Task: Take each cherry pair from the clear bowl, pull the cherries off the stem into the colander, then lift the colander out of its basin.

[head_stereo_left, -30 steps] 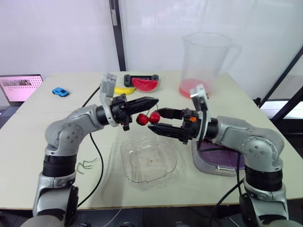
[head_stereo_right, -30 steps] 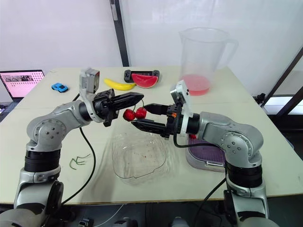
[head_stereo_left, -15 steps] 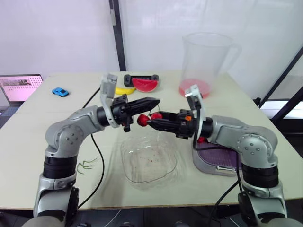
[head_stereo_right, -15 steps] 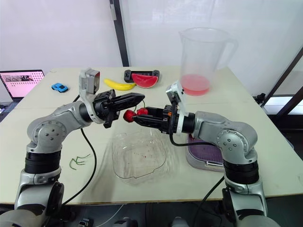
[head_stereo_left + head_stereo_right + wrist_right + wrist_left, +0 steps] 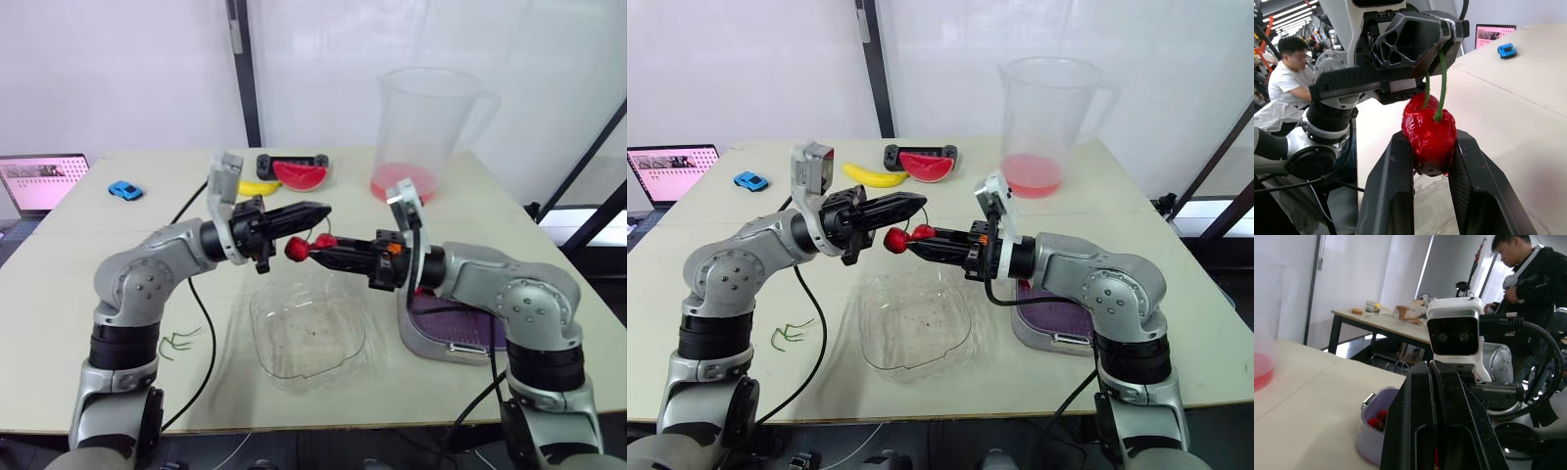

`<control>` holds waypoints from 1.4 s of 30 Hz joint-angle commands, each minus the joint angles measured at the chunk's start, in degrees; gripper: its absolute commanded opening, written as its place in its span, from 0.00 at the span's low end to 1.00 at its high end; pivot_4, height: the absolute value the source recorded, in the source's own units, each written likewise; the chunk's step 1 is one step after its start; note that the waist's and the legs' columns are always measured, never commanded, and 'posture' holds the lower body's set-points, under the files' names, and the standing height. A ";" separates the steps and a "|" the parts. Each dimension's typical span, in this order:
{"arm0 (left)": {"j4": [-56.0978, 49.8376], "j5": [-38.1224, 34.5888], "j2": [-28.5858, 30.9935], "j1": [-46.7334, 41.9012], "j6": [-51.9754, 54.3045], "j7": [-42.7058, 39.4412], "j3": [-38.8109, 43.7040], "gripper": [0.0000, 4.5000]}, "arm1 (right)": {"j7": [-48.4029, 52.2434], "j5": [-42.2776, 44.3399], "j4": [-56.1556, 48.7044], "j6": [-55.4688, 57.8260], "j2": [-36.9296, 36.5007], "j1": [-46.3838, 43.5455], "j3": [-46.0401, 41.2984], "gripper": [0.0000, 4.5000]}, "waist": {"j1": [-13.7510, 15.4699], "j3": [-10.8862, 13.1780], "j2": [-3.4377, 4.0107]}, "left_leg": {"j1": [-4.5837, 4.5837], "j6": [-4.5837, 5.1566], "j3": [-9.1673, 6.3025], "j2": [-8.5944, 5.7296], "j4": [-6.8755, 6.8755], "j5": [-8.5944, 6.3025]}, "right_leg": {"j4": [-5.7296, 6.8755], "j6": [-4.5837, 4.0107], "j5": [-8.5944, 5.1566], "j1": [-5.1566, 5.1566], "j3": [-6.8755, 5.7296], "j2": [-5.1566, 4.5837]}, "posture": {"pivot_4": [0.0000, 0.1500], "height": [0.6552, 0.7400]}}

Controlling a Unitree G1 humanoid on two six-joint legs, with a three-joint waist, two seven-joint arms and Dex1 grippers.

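While I watch from right at the desk, one cherry pair [image 5: 297, 249] hangs in the air above the single clear bowl [image 5: 309, 338], which sits mid-desk with just red specks inside. Far left on the desk [image 5: 59, 284] are one laptop [image 5: 41, 182], one small blue toy car [image 5: 124, 190] and a few loose green stems [image 5: 178, 341] beside the left arm. The left gripper [image 5: 321, 209] has its jaws pinched together on the top of the pair's stalks. Opposite it, the right gripper [image 5: 315, 253] has its jaws clamped on a cherry. Behind them lie one banana [image 5: 257, 187] and one watermelon slice [image 5: 299, 175]. Further right stands one tall clear pitcher [image 5: 431, 127] with red liquid at its bottom. At the right the purple colander [image 5: 468, 326] sits in its grey basin [image 5: 431, 348], partly hidden by the right forearm.

The left wrist view shows loose cherries [image 5: 1377, 419] lying in the colander and a person in a dark jacket [image 5: 1530, 281]. The right wrist view shows two green stalks rising into the left jaws, and a seated person in white [image 5: 1283, 73].
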 commanded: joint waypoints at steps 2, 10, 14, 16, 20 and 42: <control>-1.03 -0.15 0.08 -0.38 -0.79 -0.22 -0.13 0.00 | 2.26 -0.54 -1.26 -0.92 -2.42 1.22 1.35 0.14 | 0.07 0.00 0.00 | 0.00 0.00 0.00 0.00 0.00 0.00 | 0.00 0.00 0.00 0.01 0.00 0.00 | 1.00 1.00; -0.81 0.16 -0.10 -0.35 -1.90 -0.04 -0.47 0.00 | 4.59 0.78 -2.64 2.05 -7.46 5.45 3.39 0.14 | 0.07 0.00 0.00 | -0.01 0.15 0.01 0.00 0.02 -0.09 | -0.03 0.00 0.00 0.01 0.01 0.00 | 1.00 1.00; -0.93 0.13 -0.21 -0.16 -1.96 0.08 -0.47 0.00 | 6.23 1.84 -2.14 2.66 -10.81 5.58 1.08 0.14 | 0.08 0.00 -0.01 | -0.01 0.18 0.00 0.00 0.02 -0.10 | -0.03 0.00 0.00 0.01 0.00 0.00 | 1.00 1.00; -0.88 0.15 -0.10 -0.05 -1.97 0.06 -0.35 0.00 | 8.08 0.35 -1.10 1.31 -14.18 5.34 -0.46 0.14 | 0.27 0.01 -0.01 | -0.01 0.29 0.01 -0.01 0.03 -0.17 | -0.03 0.00 0.00 0.02 0.00 0.00 | 1.00 1.00; -1.00 0.51 0.25 0.72 -2.44 0.29 0.19 0.00 | 17.32 -11.81 6.71 -8.94 -29.45 6.21 -1.55 0.14 | 1.24 0.02 0.00 | -0.01 0.37 0.06 -0.05 0.11 -0.21 | -0.12 0.01 -0.01 0.11 0.00 -0.02 | 1.00 1.00; -2.18 1.21 2.04 3.13 -4.15 1.28 1.50 0.00 | 34.80 -31.45 16.52 -24.42 -44.47 17.19 2.68 0.99 | 1.66 0.03 0.00 | 0.00 0.39 0.08 0.02 0.16 -0.22 | -0.15 0.01 -0.01 0.16 0.02 0.00 | 1.00 1.00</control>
